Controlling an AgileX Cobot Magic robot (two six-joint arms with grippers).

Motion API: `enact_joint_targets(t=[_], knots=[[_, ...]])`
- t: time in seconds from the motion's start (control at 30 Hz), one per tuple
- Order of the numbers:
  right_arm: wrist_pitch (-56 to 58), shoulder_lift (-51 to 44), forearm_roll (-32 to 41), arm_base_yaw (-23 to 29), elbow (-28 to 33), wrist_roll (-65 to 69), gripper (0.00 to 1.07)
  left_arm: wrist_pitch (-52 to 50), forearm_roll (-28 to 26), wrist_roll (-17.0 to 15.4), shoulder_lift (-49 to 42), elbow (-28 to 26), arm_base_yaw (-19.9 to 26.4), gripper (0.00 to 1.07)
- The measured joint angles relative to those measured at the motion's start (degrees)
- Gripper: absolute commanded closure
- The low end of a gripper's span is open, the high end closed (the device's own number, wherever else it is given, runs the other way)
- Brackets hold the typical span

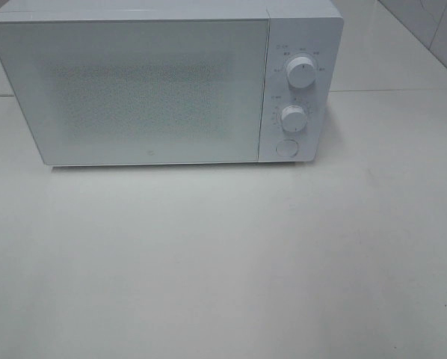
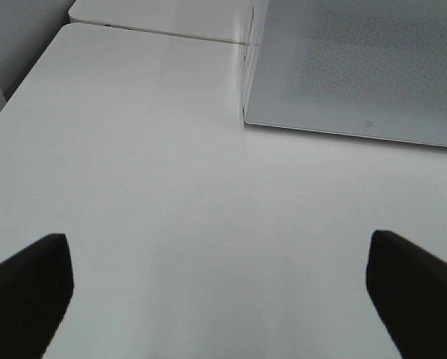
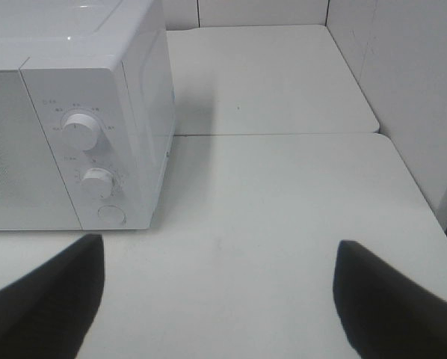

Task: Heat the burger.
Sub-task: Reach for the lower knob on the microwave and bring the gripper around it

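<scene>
Burger: not in sight in any view; may be behind the shut door (image 1: 126, 93), cannot tell, the panel is frosted.
Microwave (image 1: 164, 82): white, at the back of the desk (image 1: 223, 269), door flush closed.
Controls: upper knob (image 1: 301, 73), lower knob (image 1: 293, 117) and round button (image 1: 286, 147) on the right-hand panel; settings too small to read.
Left pincer (image 2: 217, 250): wide, nothing between the jaws, hangs over bare desk near the door's left corner.
Right pincer (image 3: 220, 250): wide, holding nothing, faces bare desk to the right of the control panel, apart from it.
Step, judged: open the door or set the knobs, depending on where the burger is.
Risk 1: heat started with no burger inside. Cause: the door hides the cavity.
Risk 2: jaws slip off a knob or turn the wrong one. Cause: knobs are small and smooth, one right above the other.
Risk 3: a press shoves the microwave back. Cause: smooth desk, nothing braces it.
</scene>
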Motion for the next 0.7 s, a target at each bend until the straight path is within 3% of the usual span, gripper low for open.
enact_joint_targets(t=[0.7], knots=[[-25.9, 12.3, -0.9, 0.0, 10.6, 0.1, 0.31, 0.0, 0.0, 0.0, 0.0, 0.0, 0.0, 0.06]])
